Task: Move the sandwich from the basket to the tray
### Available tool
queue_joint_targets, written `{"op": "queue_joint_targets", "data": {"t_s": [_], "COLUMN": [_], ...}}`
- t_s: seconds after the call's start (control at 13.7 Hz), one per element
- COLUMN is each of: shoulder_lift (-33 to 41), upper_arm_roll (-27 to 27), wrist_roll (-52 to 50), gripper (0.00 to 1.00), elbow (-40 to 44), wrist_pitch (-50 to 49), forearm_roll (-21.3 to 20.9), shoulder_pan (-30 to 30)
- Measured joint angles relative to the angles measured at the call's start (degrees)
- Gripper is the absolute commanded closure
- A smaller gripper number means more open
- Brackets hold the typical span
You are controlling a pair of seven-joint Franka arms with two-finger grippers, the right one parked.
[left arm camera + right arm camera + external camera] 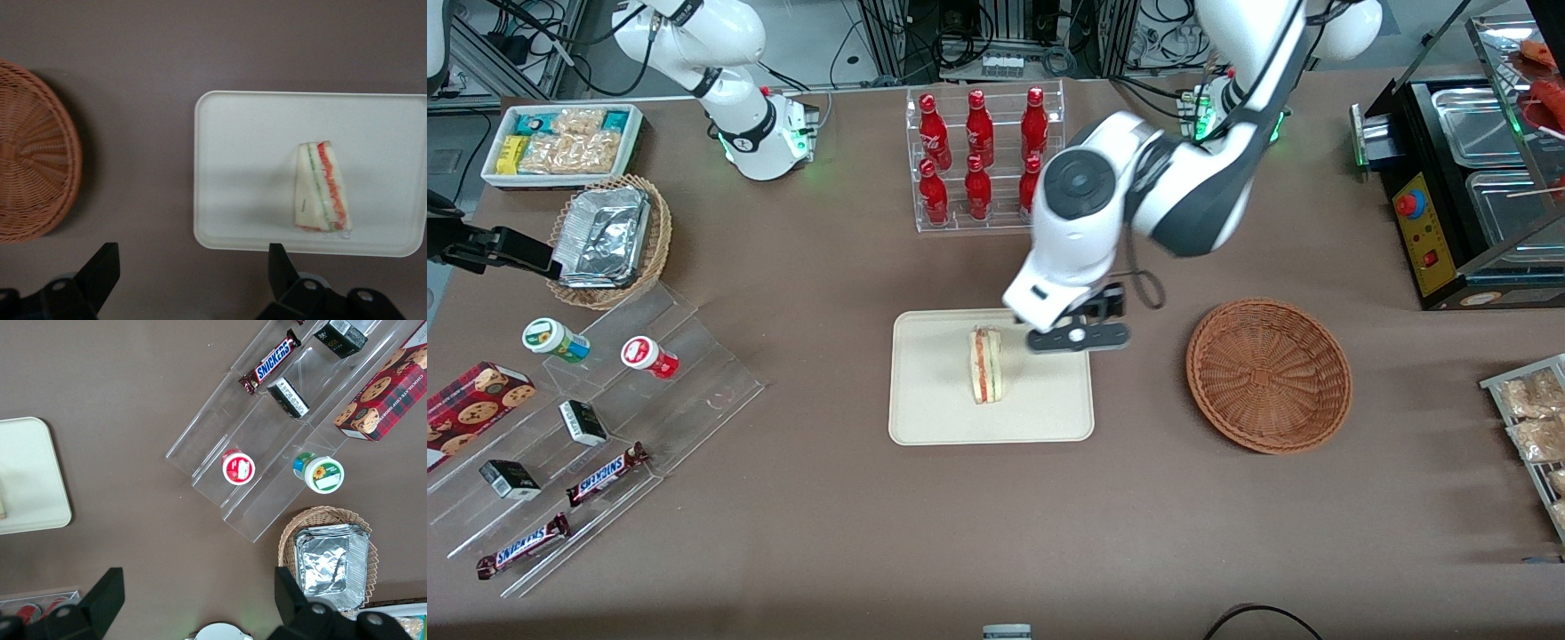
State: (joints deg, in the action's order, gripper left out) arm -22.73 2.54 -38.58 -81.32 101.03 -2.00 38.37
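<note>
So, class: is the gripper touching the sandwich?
Apart. In the left wrist view the open gripper hangs above the table, its fingertips well clear of the sandwich on the tray.

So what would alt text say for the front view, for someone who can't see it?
A sandwich lies on a cream tray mid-table. The working arm's open pincer hangs above the tray's edge, between the sandwich and an empty reddish-brown basket.

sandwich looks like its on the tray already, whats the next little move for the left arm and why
Probably just lift the gripper up and away. The sandwich lies on the tray, the basket is empty, and the gripper's fingers are open, holding nothing, above the table beside the tray.
</note>
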Motion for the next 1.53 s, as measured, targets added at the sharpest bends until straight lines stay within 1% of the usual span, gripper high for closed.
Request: {"op": "queue_joint_targets", "data": {"t_s": [0.22, 0.73, 0.88, 1.17, 1.24, 1.31, 1.53], "shoulder_lift": [4.59, 9.38, 11.89, 15.3, 15.93, 16.51, 18.19], "upper_arm_roll": [5.48, 19.14, 21.14, 20.58, 18.69, 15.71, 5.42], "wrist_roll": [6.38, 28.52, 33.26, 40.67, 41.71, 42.0, 42.03], "gripper": [0.01, 0.01, 0.01, 0.01, 0.01, 0.01, 0.01], "elbow": [-0.14, -0.96, -2.06, -3.03, -3.16, -3.21, -3.26], "wrist_pitch": [-6.18, -13.27, -13.86, -15.45, -16.11, -16.54, -18.21], "forearm_roll": [0.01, 0.15, 0.3, 1.75, 1.79, 1.8, 1.79], "shoulder_pan": [-0.17, -0.46, -2.8, -10.81, -13.24, -16.26, -26.49]}}
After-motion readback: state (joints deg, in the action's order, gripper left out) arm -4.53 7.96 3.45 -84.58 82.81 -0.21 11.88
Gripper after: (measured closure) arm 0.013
